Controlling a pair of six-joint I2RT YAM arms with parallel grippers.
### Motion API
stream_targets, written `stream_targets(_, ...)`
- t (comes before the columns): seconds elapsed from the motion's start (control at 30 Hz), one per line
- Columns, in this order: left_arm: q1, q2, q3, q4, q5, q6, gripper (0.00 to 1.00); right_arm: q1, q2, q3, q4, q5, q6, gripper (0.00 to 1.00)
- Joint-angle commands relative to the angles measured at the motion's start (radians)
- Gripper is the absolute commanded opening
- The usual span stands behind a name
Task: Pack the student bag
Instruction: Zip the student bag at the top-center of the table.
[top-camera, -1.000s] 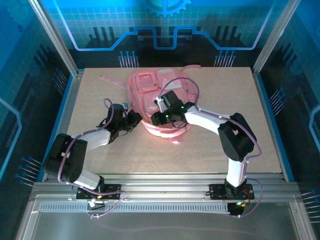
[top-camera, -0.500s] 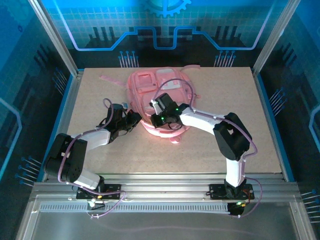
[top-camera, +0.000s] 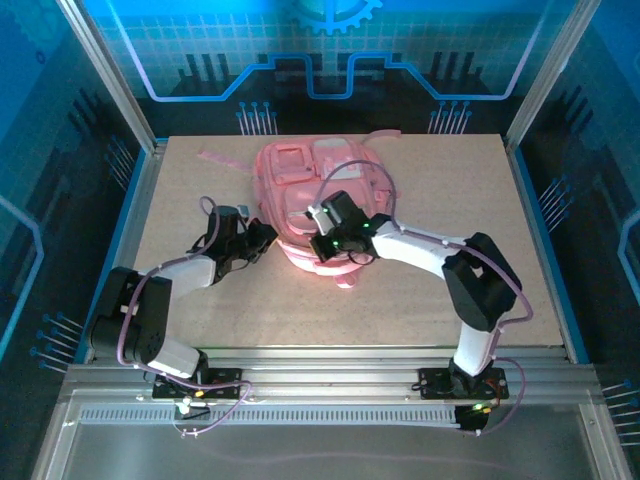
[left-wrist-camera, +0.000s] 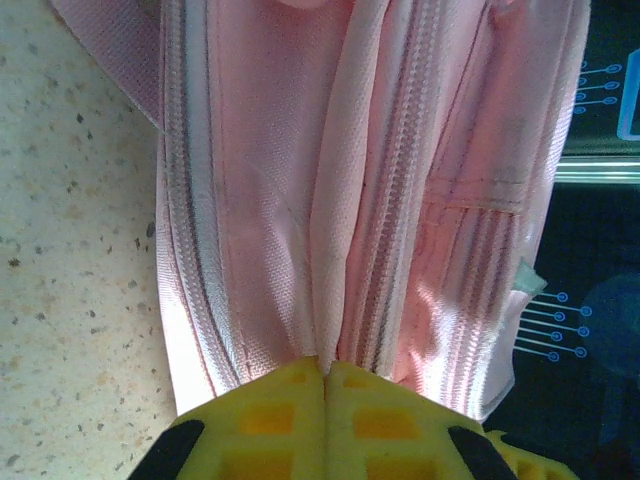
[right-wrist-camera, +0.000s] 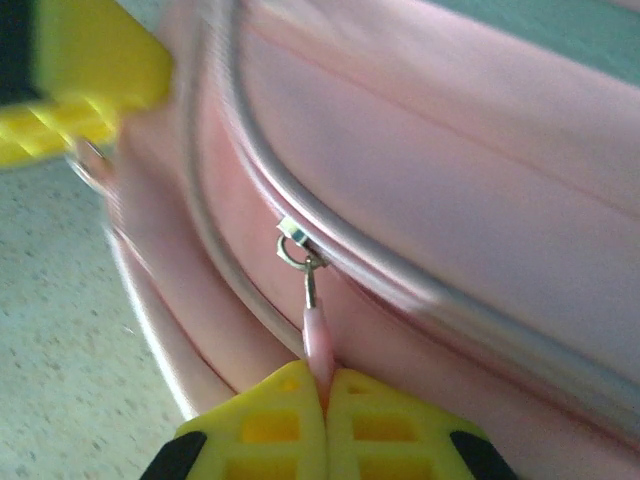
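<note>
The student bag (top-camera: 312, 172), a soft pink backpack, lies flat at the middle back of the table (top-camera: 430, 170). At the bag's left side, my left gripper (top-camera: 264, 238) is shut on a fold of its fabric (left-wrist-camera: 330, 250) between two zip lines, the yellow pads (left-wrist-camera: 280, 415) pressed together. My right gripper (top-camera: 316, 238) reaches over the bag's near edge. It is shut on the pink zip pull (right-wrist-camera: 317, 338), which hangs from a metal slider (right-wrist-camera: 293, 235) on the zip. One yellow finger of the left gripper (right-wrist-camera: 90, 70) appears at the upper left of the right wrist view.
A thin pink strap (top-camera: 222, 159) trails from the bag to the back left, and another strap (top-camera: 385, 133) lies at its back right. Bare speckled tabletop lies on both sides and in front of the bag. Metal frame rails (top-camera: 140, 120) border the table.
My right gripper has closed on the zip pull and its wrist has shifted a little toward the near edge. The left gripper keeps its hold on the fabric, moved slightly left.
</note>
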Motion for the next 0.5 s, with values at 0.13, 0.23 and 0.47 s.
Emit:
stream_targets(0.13, 0.049, -0.031, 0.079, -0.051, 0.001, 0.065, 0.0, -0.163, -0.128, -0.163, -0.028, 0.054, -0.027, 0.0)
stream_targets(0.23, 0.073, -0.04, 0.094, -0.089, 0.0, 0.091, 0.0, -0.228, -0.165, -0.184, -0.067, 0.121, -0.03, 0.0)
stream_targets(0.47, 0.169, -0.031, 0.155, -0.158, 0.009, 0.154, 0.0, -0.325, -0.266, -0.236, -0.063, 0.041, -0.031, 0.0)
